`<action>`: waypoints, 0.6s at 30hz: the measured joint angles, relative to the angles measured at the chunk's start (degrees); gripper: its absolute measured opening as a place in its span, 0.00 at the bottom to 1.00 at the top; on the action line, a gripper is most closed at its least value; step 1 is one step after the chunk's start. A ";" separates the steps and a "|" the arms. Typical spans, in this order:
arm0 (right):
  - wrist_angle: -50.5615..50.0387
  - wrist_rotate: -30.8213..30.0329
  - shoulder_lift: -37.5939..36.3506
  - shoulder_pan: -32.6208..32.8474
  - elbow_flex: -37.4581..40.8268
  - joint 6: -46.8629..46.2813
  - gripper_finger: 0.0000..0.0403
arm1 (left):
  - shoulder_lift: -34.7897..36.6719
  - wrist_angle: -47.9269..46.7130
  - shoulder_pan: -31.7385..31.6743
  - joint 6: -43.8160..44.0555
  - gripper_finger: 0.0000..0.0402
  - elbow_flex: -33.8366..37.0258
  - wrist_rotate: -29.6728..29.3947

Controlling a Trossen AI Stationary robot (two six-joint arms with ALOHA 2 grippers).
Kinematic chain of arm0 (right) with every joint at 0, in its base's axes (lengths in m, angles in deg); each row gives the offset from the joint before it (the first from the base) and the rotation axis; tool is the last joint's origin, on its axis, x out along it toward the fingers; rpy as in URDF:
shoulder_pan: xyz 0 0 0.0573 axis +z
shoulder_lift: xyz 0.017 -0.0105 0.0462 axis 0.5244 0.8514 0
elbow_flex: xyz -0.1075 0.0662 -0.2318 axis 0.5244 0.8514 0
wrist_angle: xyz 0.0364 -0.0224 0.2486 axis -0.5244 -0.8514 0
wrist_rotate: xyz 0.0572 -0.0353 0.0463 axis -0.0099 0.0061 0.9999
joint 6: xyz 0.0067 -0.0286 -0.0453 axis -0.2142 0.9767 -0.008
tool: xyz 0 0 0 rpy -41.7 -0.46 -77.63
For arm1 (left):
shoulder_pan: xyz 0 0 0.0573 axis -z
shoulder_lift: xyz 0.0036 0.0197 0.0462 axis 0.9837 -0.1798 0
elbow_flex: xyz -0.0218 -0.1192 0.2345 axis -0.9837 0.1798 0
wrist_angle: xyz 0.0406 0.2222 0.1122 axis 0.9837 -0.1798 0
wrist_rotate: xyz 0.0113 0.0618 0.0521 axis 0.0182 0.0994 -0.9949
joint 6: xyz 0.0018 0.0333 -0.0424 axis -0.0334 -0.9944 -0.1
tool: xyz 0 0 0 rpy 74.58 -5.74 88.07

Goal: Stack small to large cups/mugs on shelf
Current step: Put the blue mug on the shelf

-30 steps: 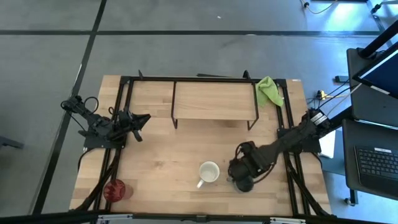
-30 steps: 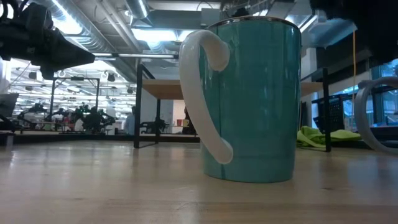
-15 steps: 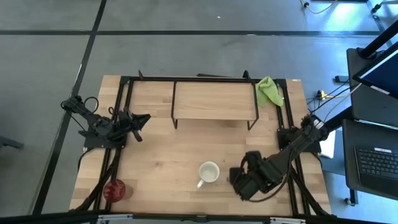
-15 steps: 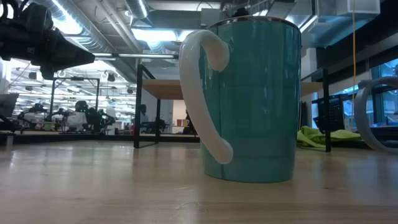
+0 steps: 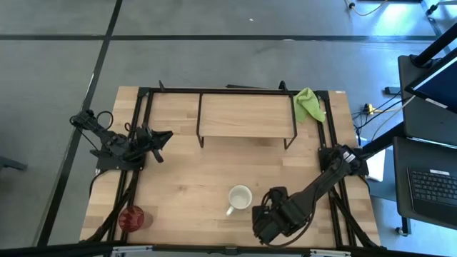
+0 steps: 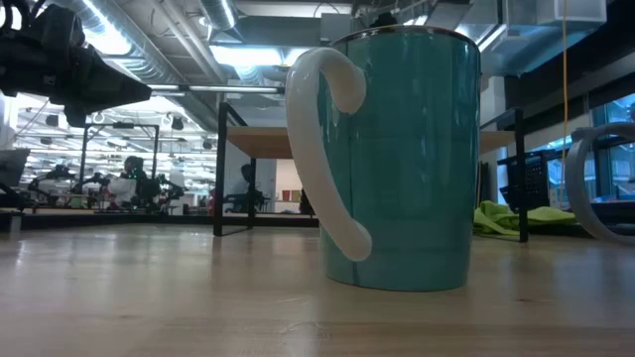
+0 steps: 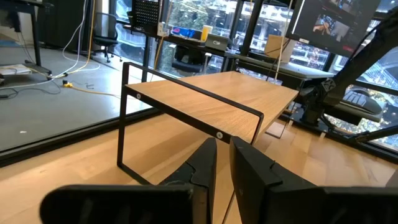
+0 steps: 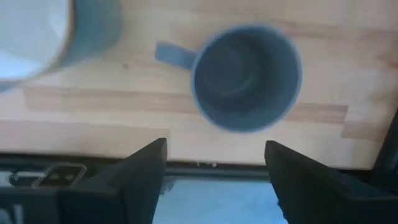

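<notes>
A small dark grey mug (image 8: 245, 78) stands upright near the table's near edge, with its handle (image 8: 171, 55) toward the white-and-teal mug (image 8: 56, 31). My right gripper (image 8: 214, 180) hangs open above it, pointing down and touching nothing; in the high view the gripper (image 5: 265, 223) hides the grey mug. The larger mug (image 5: 240, 198) has a white inside and handle and a teal wall (image 6: 397, 159). A red tumbler (image 5: 132, 218) stands at the near left. The shelf (image 5: 246, 116) stands at the far middle. My left gripper (image 5: 166, 135) waits at the left, shut and holding nothing.
A green cloth (image 5: 308, 103) lies at the far right, beside the shelf's right legs. The table's black frame rails (image 5: 139, 128) run along both sides. Bare wood lies between the shelf and the mugs. The near edge (image 8: 186, 163) is close under my right gripper.
My right gripper has moved toward the table's near edge and a little to the left, staying open and pointing down, and it now covers the grey mug in the high view. The mugs, the tumbler and the left arm have kept still.
</notes>
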 joint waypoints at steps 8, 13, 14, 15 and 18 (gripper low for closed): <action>1.99 1.94 3.14 0.13 -0.55 0.91 0.60 | 0.02 0.00 -0.01 0.00 0.10 0.00 0.00; 2.43 2.58 4.26 0.11 -0.55 2.94 0.54 | 0.00 0.00 0.00 0.00 0.10 0.00 -0.02; 2.22 2.67 4.26 0.11 -0.55 3.78 0.53 | 0.02 0.00 0.00 0.00 0.10 0.00 -0.02; 1.56 2.64 4.21 0.11 -0.55 4.39 0.53 | 0.02 0.00 -0.01 0.01 0.10 0.00 -0.01; -2.80 0.31 3.21 0.11 -0.55 4.13 0.52 | 0.01 0.00 0.00 0.01 0.10 0.00 -0.01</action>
